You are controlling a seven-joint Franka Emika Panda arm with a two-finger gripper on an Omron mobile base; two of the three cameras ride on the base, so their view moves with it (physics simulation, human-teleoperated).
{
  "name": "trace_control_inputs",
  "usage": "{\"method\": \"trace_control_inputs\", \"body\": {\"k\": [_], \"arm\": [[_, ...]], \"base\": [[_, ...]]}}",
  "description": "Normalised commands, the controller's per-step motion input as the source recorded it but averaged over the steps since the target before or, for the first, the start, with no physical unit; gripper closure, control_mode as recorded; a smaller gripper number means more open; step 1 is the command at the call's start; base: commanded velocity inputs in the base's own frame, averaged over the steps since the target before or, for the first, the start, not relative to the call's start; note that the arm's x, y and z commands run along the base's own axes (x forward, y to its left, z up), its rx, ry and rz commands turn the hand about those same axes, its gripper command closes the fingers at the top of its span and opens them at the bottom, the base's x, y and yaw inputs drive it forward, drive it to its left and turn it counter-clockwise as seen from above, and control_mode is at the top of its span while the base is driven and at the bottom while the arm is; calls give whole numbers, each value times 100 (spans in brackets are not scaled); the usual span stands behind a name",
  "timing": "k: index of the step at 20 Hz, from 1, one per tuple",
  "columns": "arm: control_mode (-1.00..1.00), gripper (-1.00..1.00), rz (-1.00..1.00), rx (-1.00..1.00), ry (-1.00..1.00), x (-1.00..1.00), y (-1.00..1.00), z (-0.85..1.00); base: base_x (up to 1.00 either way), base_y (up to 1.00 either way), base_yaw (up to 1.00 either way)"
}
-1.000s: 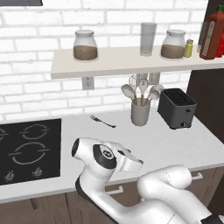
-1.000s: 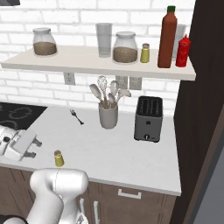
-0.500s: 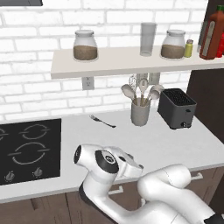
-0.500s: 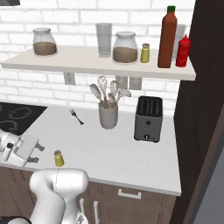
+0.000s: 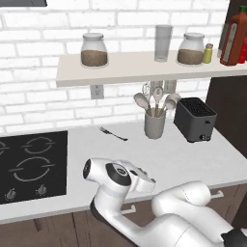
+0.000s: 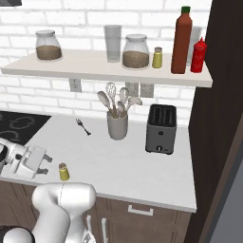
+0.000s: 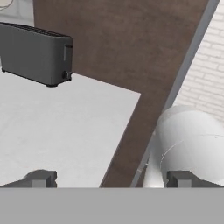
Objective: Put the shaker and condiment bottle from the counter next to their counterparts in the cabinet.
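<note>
The pincer [image 6: 46,165] has swung nearer the shaker [image 6: 63,172], fingers wide apart, holding nothing.

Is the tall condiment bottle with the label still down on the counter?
No, the condiment bottle stands on the cabinet beside the plain red bottle.

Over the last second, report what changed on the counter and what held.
The gripper swung rightward along the counter's front edge toward the shaker, jaws open, holding nothing. The shaker, toaster and condiment bottle on the cabinet stayed put.
</note>
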Motion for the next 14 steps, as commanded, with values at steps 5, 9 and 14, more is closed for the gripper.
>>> {"method": "trace_control_inputs", "body": {"k": [5, 9, 14], "arm": [[-100, -100, 0, 0, 0, 0, 4, -17], [-100, -100, 0, 0, 0, 0, 27, -33], [-100, -100, 0, 0, 0, 0, 2, -1]], "base": [[0, 0, 0], [0, 0, 0], [0, 0, 0]]}}
